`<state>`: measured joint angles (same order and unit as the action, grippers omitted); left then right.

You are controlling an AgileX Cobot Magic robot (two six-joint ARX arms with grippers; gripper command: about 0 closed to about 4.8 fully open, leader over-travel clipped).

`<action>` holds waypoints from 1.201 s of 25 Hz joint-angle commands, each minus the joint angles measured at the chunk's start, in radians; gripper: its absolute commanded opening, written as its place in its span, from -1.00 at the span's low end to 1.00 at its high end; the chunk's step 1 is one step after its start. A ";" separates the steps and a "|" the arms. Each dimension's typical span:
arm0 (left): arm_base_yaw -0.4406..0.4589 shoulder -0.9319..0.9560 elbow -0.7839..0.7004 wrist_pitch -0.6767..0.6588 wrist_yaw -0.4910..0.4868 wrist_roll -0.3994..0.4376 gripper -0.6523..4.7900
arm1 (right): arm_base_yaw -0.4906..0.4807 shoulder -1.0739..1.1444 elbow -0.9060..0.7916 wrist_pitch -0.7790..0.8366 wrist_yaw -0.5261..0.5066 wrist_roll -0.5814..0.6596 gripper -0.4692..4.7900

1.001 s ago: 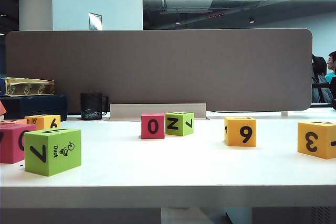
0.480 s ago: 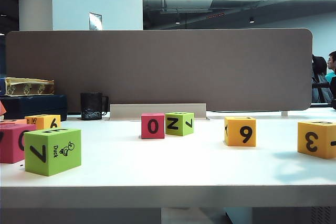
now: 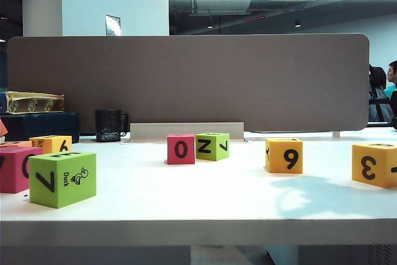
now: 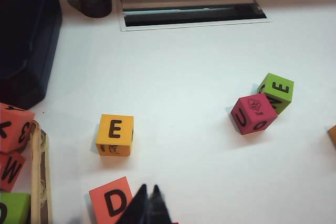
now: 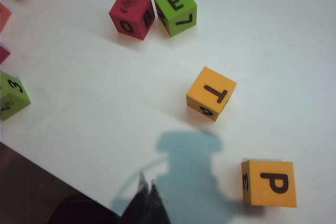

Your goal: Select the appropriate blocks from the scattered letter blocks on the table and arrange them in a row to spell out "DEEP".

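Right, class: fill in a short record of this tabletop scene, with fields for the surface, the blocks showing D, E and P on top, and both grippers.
surface: white flat tabletop
D block: orange-red foam cube, beside the left gripper's tips
E blocks: yellow-orange foam cube standing alone; lime green foam cube against a magenta foam cube
P block: yellow-orange foam cube with P on top
left gripper: shut, holding nothing, above the table
right gripper: jaws together, holding nothing, over the table's edge

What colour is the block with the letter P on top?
Yellow-orange with a black P; the right wrist view shows it best, beside the shut right hand.
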<state>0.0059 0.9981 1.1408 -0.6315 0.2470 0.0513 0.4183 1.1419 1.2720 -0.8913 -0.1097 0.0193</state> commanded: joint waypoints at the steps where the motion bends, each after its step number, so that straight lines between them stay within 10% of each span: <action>1: 0.000 0.000 0.005 0.002 0.006 -0.008 -0.78 | 0.000 0.000 0.004 0.006 -0.009 0.005 -0.83; 11: 0.000 0.001 0.005 0.042 0.116 -0.066 -0.78 | 0.000 -0.001 0.004 0.075 -0.216 0.008 -0.83; 30: 0.000 0.307 0.006 0.203 0.023 -0.089 -0.78 | 0.023 0.053 0.004 0.096 -0.225 0.060 -0.83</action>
<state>0.0055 1.2930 1.1427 -0.4709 0.2852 -0.0364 0.4282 1.1862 1.2720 -0.8181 -0.3183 0.0677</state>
